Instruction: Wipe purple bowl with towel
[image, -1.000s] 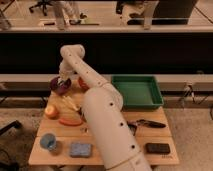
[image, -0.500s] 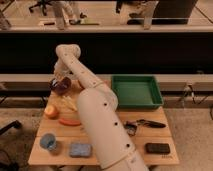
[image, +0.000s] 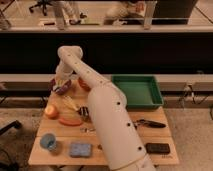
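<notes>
pincer (image: 61, 82) hangs low over the purple bowl (image: 64, 90), far left, presumably to wipe; spread or pinching, cannot tell.

table (image: 167, 131): pale wood | floor (image: 196, 146): speckled grey | behind: dark wall (image: 150, 52), glass (image: 100, 14) above

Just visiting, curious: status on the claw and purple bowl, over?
Claw over purple bowl, at table's far edge. Towel hard to make out. Red-orange bowl close beside it.
</notes>
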